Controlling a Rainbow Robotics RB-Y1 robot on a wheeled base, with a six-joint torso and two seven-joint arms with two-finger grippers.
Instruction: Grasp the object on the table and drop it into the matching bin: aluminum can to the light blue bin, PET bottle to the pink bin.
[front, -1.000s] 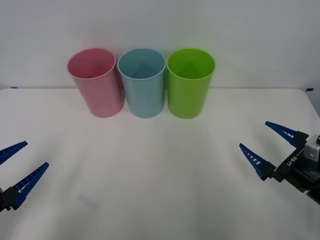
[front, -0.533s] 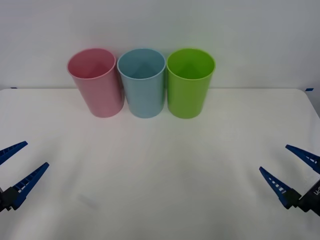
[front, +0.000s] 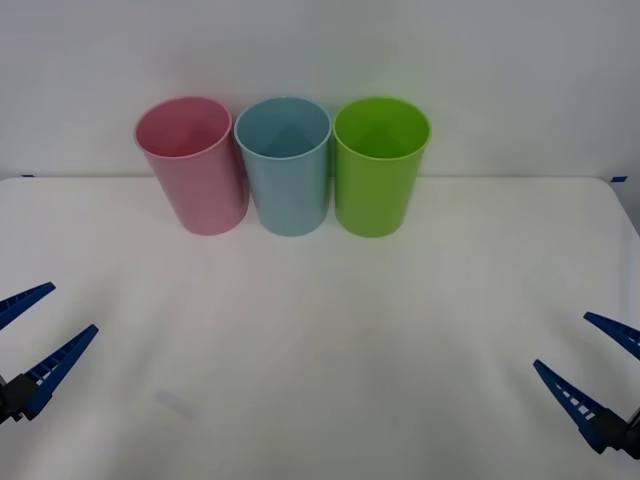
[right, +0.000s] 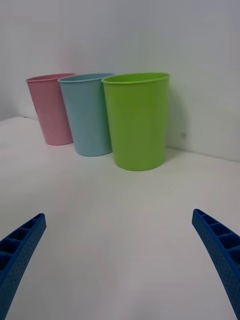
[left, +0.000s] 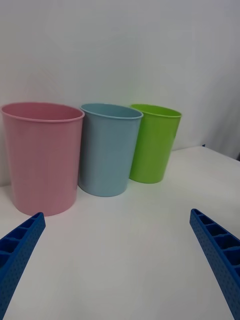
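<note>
Both the left claw (front: 35, 340) and right claw (front: 598, 375) hang spread over the table (front: 320, 330), no can lies on it, presumably binned; light, dentable, best gripped mid-body.

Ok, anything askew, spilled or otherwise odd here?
Nothing stands out. The pink bin, light blue bin and green bin stand upright in a row on the table; both end effectors, left and right, are open.
</note>
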